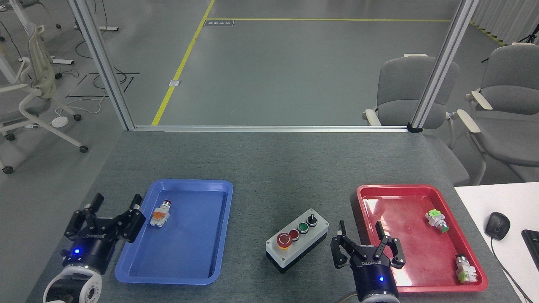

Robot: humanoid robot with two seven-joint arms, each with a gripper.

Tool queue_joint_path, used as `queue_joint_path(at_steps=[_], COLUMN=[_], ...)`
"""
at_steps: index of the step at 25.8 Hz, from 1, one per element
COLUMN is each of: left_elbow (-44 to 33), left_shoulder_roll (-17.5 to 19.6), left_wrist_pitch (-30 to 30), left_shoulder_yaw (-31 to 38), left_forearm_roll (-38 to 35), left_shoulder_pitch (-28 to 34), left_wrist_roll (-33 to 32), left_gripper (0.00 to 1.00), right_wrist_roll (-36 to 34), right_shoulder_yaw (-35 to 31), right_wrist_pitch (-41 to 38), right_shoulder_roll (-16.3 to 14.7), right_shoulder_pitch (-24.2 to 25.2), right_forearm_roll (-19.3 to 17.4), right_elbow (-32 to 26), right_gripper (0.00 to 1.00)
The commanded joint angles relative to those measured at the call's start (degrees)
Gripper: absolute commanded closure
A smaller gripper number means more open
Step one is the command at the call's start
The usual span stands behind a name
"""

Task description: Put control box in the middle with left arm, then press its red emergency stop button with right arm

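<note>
1. Control box [297, 240] sits on the table [269, 168] between the blue tray [219, 235] and the red tray [366, 198], slanted, touching neither.
2. Its stop button [284, 240] is at the near-left end of the button row, facing up.
3. Left gripper [117, 205] hovers at the blue tray's left edge, jaws spread and empty, well apart from the box.
4. Right gripper [360, 227] is just right of the box, at the red tray's near-left corner, jaws spread and empty.
5. A white-and-orange switch [160, 214] lies in the blue tray.
</note>
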Motion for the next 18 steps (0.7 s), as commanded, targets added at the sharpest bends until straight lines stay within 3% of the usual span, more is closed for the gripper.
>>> queue_joint_path(at_steps=[1, 4, 6, 9, 18], left_elbow=[1.14, 1.76, 1.4, 1.76, 1.93], left_shoulder_roll=[-0.3, -1.09, -2.14, -2.85, -4.52], left_wrist_pitch=[3.95, 4.3, 4.3, 3.86, 4.04], left_shoulder_yaw=[2.34, 2.25, 2.25, 2.25, 1.37], left_forearm_roll=[-0.05, -0.05, -0.05, -0.05, -0.67], left_shoulder_pitch=[-1.9, -1.9, -1.72, -1.28, -1.72], left_wrist_roll=[-0.09, -0.09, -0.01, 0.96, 0.87], left_gripper=[0.01, 0.01, 0.01, 0.01, 0.01], right_wrist_roll=[0.02, 0.37, 0.46, 0.46, 0.54], right_shoulder_yaw=[1.74, 3.23, 4.37, 5.87, 10.88], right_wrist_pitch=[-2.09, -2.35, -2.26, -2.35, -1.74], right_shoulder_roll=[0.66, 0.75, 1.28, 1.72, 2.42], right_shoulder_pitch=[0.03, -0.06, -0.06, -0.06, -2.25], right_forearm_roll=[0.18, 0.18, 0.44, 1.94, 3.34], right_elbow=[0.27, 0.27, 0.44, 0.71, 6.15], right_gripper=[0.41, 0.78, 0.91, 0.99, 1.0])
